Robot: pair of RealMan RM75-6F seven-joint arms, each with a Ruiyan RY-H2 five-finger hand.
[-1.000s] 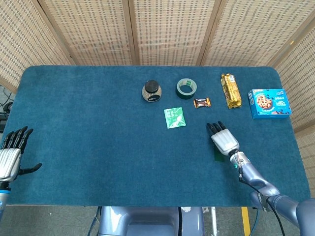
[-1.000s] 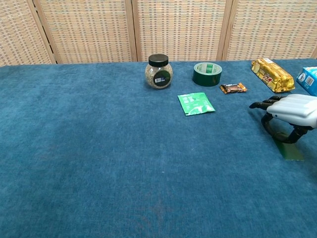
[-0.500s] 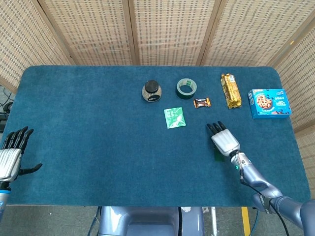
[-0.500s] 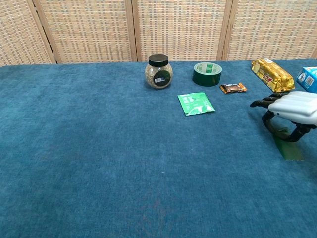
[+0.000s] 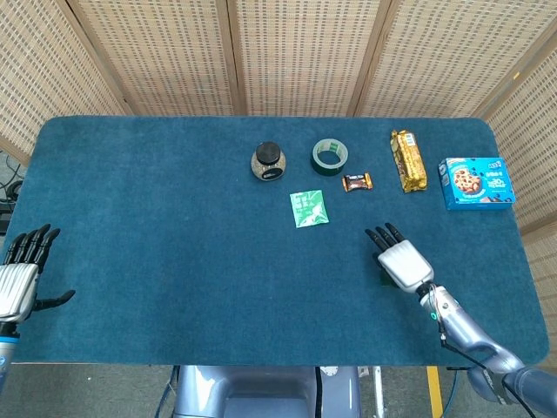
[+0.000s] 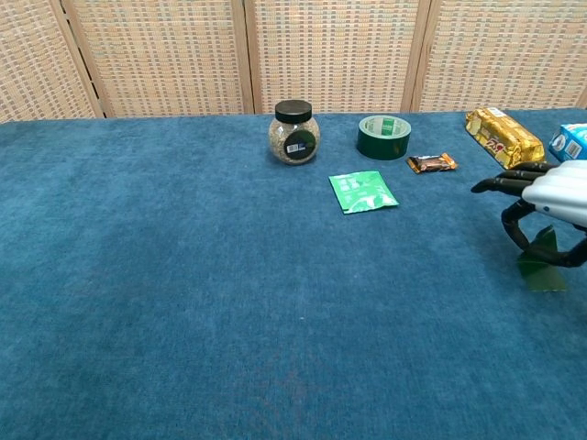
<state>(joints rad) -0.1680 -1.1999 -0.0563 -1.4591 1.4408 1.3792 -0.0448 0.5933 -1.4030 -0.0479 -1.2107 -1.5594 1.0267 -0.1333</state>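
By the table's (image 5: pixel 174 261) near left corner, the left robot hand (image 5: pixel 19 274) is spread and holds nothing. Toward the near right corner, the right robot hand (image 6: pixel 559 197) pinches a dark green sachet (image 6: pixel 543 261), one end tipped up. I judge this the pick-up stage; next calls for a steady lift.

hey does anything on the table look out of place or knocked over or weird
Mostly tidy: the jar stands upright and nothing has spilled. One oddity: a dark green packet under the right hand looks tipped up off the cloth, near the thumb. Whether the fingers actually pinch it is unclear.
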